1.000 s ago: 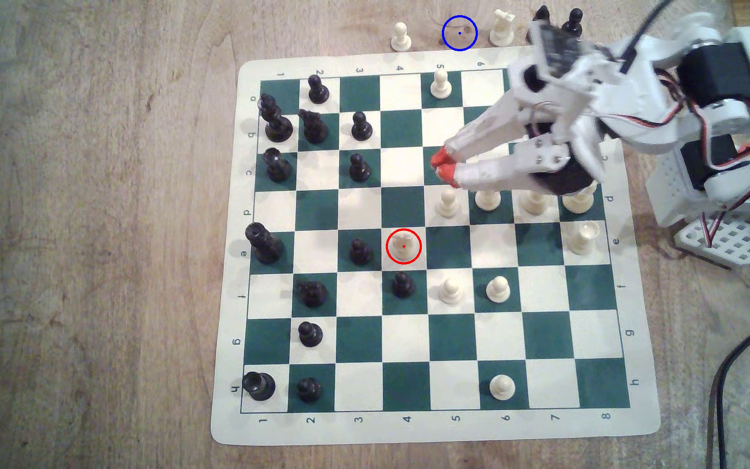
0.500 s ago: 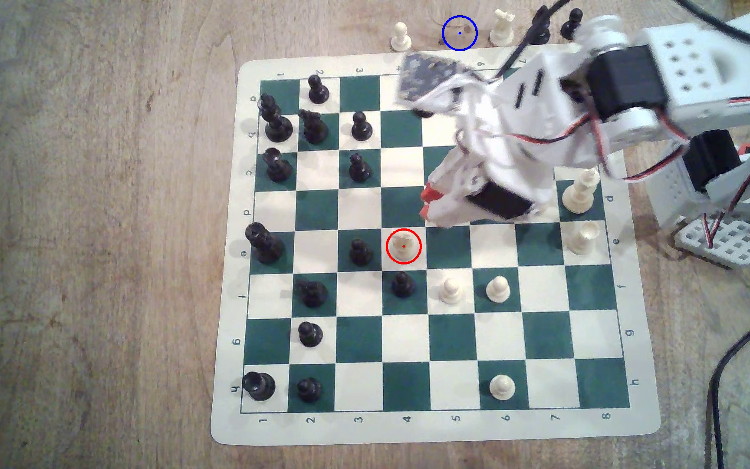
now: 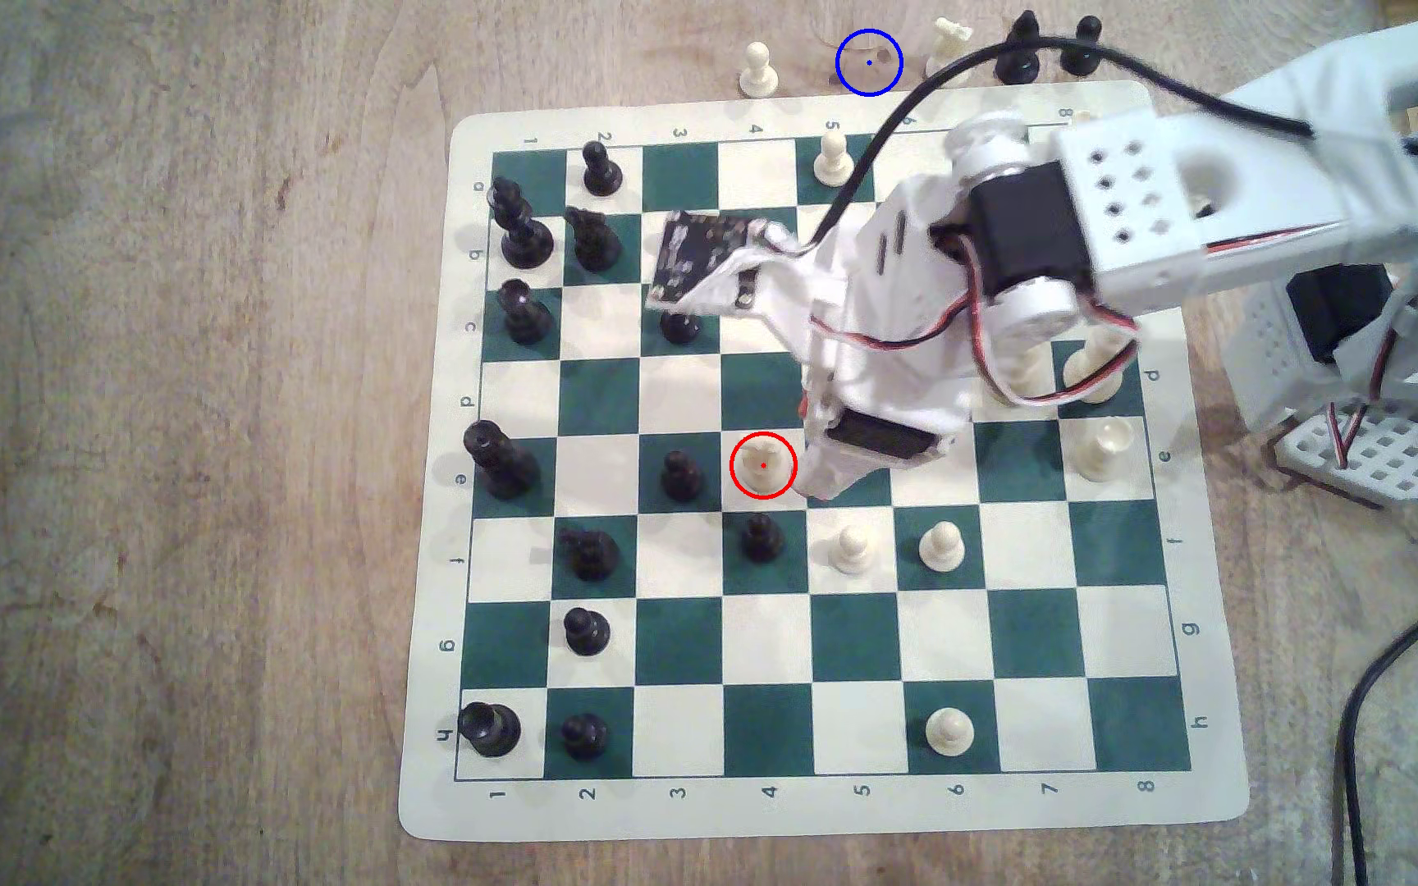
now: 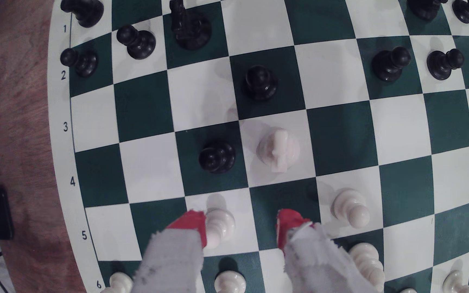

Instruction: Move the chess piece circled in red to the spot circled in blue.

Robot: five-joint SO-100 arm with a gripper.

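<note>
Wrist view: my gripper [image 4: 241, 228] hangs with its red-tipped fingers apart and empty, and the white knight [image 4: 278, 149] stands upright on its light square at about twelve o'clock, just ahead of the gap, a black pawn [image 4: 217, 156] beside it.

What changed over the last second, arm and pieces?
The hand came mostly straight down toward the board, ending right beside it in the exterior view. Its red tips now stand apart; it took hold of nothing. The knight, the other pieces and the blue-circled spot stayed put.
</note>
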